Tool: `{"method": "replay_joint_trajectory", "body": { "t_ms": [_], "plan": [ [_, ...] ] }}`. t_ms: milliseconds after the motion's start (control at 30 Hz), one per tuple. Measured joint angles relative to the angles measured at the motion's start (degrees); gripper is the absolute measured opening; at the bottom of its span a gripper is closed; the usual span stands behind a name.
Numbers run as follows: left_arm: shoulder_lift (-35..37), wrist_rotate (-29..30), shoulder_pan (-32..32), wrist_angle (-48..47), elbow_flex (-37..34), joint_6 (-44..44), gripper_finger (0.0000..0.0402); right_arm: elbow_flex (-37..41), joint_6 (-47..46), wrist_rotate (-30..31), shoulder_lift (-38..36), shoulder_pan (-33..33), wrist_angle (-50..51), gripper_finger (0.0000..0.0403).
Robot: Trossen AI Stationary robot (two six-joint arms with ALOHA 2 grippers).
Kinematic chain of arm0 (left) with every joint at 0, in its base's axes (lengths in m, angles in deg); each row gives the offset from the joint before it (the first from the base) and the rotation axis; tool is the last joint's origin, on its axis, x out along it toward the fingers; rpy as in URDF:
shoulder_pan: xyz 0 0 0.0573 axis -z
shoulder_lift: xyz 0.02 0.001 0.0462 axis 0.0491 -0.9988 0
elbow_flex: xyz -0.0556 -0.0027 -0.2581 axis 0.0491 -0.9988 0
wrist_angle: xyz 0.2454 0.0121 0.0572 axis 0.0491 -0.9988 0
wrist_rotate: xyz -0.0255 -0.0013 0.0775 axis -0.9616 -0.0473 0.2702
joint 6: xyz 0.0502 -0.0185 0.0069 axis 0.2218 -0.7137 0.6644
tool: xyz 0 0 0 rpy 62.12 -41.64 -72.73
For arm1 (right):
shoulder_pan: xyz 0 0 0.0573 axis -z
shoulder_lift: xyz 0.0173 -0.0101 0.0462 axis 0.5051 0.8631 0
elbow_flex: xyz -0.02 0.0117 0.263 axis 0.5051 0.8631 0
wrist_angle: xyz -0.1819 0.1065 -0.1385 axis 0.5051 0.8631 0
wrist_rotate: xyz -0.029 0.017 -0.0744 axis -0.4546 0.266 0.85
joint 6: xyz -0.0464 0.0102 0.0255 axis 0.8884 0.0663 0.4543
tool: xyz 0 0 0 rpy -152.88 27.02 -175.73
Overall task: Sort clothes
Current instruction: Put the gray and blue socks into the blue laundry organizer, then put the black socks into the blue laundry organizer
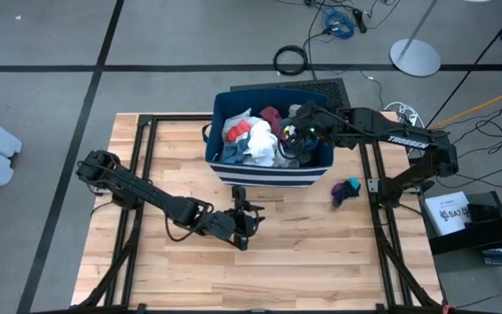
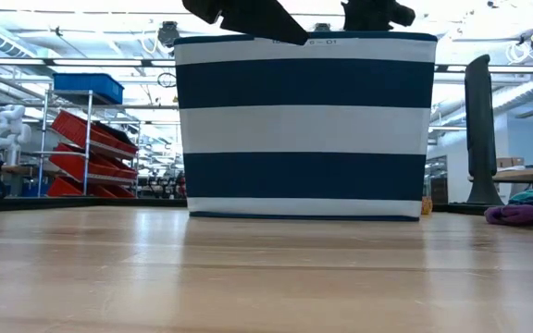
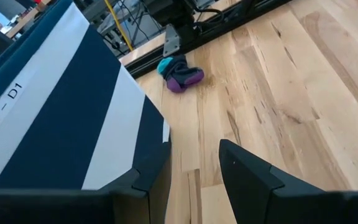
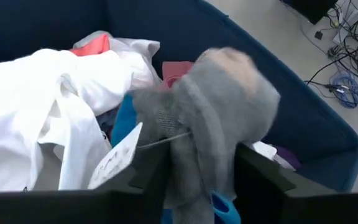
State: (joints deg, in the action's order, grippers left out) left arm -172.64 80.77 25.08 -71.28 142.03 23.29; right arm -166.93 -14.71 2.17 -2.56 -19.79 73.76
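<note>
**Right pincer on grey garment inside bin, left arm idle**

Workshop floor with cable runs and a round stand base behind; red and blue shelf bins show in the low view. Pale wood bench (image 1: 321,253) on a black frame.

- Navy striped bin (image 1: 268,174) sits at the far middle of the bench, full of clothes: large white garment (image 4: 55,93), maroon piece (image 1: 270,115), orange-red bit (image 4: 92,45), teal scrap (image 4: 124,121).
- Right pincer (image 4: 197,180) is over the bin's right side, opening to let go of a grey garment (image 4: 219,106), which hangs bunched between the fingers. A white tag (image 4: 114,158) dangles just beside it.
- Left pincer (image 3: 194,171) hovers well above the bench just near of the bin, fingers spread, nothing between them.
- Small purple-and-teal sock bundle (image 1: 345,190) lies on the bench right of the bin, near the frame rail.

Risks, as I judge them:
- Grip looks to be on a fold, not the bulk; fabric could slip out on the lift.
- Grey garment touches the teal scrap and white one; hard to tell how tangled from the wrist view.
- Snagged cloth could tip or shift the soft bin.
- Left pincer sits close to the bin wall; any bin shift could hit it.
</note>
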Motion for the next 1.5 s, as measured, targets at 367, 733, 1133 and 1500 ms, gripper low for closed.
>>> {"method": "replay_joint_trajectory", "body": {
  "t_ms": [367,733,1133,1500],
  "plan": [
    [0.00,-0.04,0.00,0.26,0.00,-1.28,0.0143,0.00,-0.46,1.98,0.00,3.05,3.63,0.0271],
    [0.00,0.76,0.37,-2.01,0.00,-1.27,0.0143,0.00,-4.14,1.77,-0.13,-1.14,8.54,0.0282],
    [0.17,3.58,0.37,-4.44,-0.02,-1.32,0.0143,0.00,-6.07,-1.75,-1.27,-17.77,6.40,0.0270],
    [0.17,3.41,0.37,-6.13,-0.02,-1.55,0.0143,2.69,-32.23,-12.09,-1.21,-33.86,15.75,0.0270]
  ]
}}
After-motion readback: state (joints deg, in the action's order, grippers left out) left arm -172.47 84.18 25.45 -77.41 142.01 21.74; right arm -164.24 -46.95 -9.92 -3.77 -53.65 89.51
